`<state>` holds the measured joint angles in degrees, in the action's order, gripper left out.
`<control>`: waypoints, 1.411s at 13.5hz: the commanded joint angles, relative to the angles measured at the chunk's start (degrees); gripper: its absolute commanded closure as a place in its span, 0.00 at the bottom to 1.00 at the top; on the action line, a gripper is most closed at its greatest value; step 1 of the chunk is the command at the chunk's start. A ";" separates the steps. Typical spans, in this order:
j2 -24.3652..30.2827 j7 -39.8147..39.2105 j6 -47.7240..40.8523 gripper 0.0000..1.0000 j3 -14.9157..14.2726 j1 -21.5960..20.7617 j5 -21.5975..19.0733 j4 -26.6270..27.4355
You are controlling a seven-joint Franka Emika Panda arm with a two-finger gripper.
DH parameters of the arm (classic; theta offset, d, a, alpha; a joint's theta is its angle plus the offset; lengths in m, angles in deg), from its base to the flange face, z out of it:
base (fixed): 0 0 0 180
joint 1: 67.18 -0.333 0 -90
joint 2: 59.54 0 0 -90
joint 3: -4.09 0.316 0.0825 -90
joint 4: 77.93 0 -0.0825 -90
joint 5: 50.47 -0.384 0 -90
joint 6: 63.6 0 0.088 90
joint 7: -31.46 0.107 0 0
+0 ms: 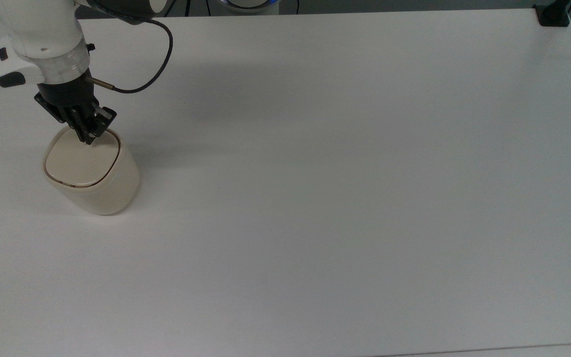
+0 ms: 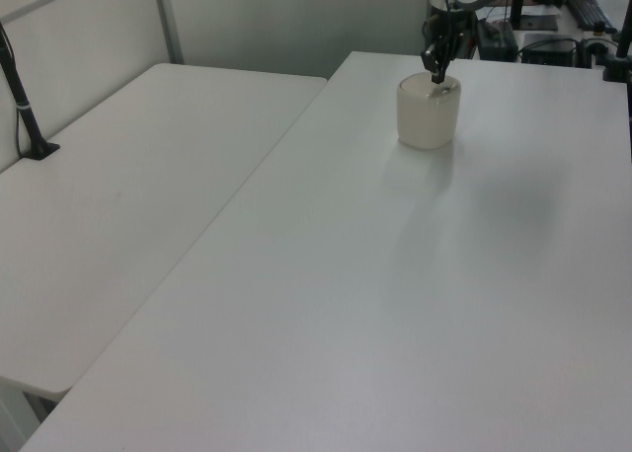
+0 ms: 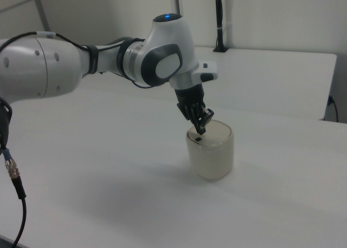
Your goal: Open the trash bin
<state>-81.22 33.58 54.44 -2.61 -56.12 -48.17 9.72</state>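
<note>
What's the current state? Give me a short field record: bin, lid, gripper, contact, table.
bin: trash bin, cream-beige, upright near the top view's left edge
lid: lid looks flat and closed, dark rim line visible all round
gripper: gripper shut, fingertips together, pointing down over the lid's far edge in the top view
latch: small black latch just under the fingertips in the right view
contact: fingertips at or just above the lid; cannot tell if touching
table: white table, bin stands on it
</note>
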 commanded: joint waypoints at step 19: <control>13.57 -1.85 -21.07 0.58 0.20 -10.86 -0.72 -0.81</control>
<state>-73.43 32.02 38.45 -1.82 -63.13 -48.18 7.16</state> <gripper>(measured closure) 0.670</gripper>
